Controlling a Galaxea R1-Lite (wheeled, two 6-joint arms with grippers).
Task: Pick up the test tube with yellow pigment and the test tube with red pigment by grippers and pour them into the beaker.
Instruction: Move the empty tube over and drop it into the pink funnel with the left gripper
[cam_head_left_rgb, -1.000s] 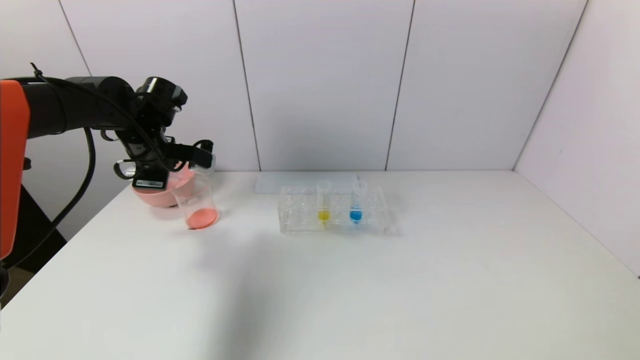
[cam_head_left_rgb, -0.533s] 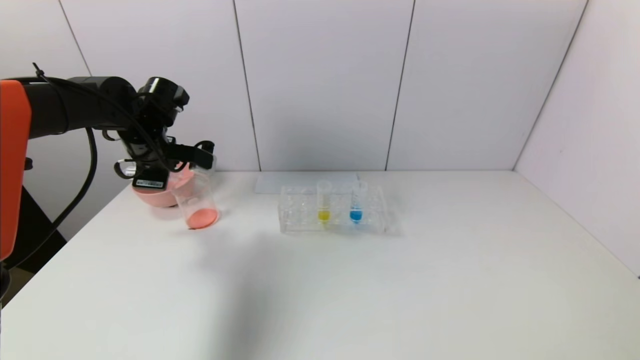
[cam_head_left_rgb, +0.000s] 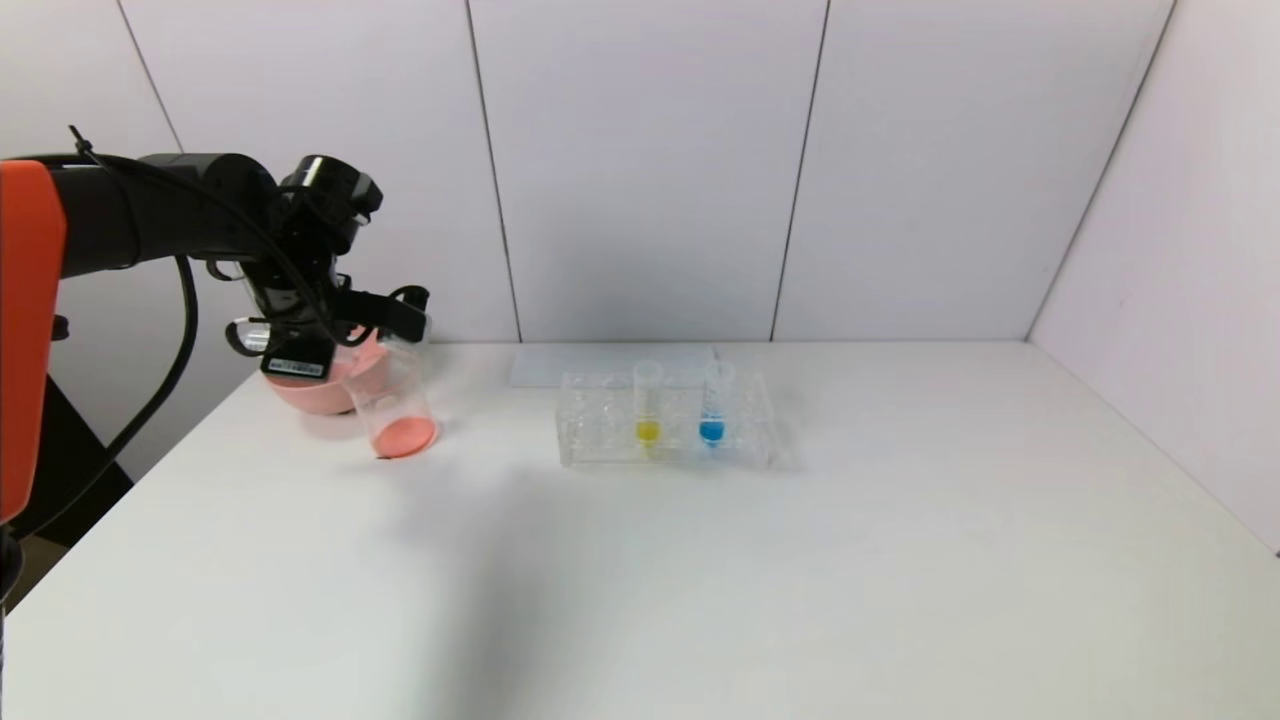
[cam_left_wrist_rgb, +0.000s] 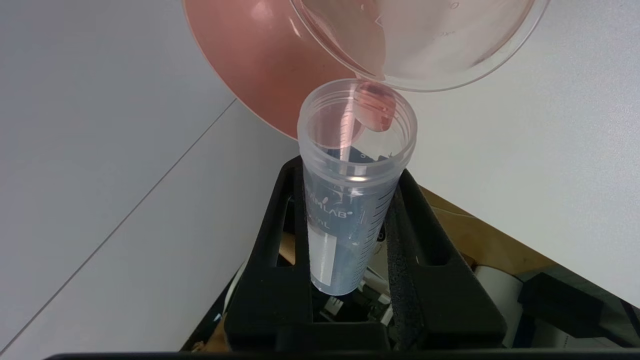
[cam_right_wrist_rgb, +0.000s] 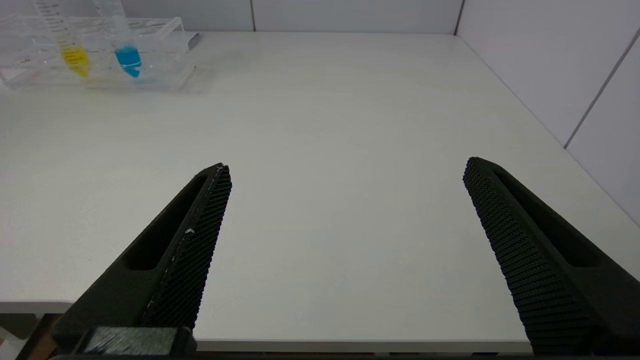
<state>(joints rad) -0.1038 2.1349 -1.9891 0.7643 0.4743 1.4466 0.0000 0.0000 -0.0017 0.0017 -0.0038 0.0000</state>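
We saw the left claw (cam_left_wrist_rgb: 350, 210) closed tightly on the test tube with red pigment (cam_left_wrist_rgb: 352, 185), tipped mouth-down over the rim of the beaker (cam_head_left_rgb: 393, 405) at about nine o'clock on the surface (cam_head_left_rgb: 700, 580) — red-orange liquid lay in the beaker's bottom, and only a small pinkish trace showed at the tube's lip. A pink bowl (cam_head_left_rgb: 320, 390) sat just behind the beaker. Near the middle, toward twelve o'clock, the clear rack (cam_head_left_rgb: 668, 435) held the test tube with yellow pigment (cam_head_left_rgb: 648, 405) upright beside a blue-filled tube (cam_head_left_rgb: 713, 405). The right claw (cam_right_wrist_rgb: 345, 210) hovered with its jaws spread wide — holding nothing — at about five o'clock, over the near edge.
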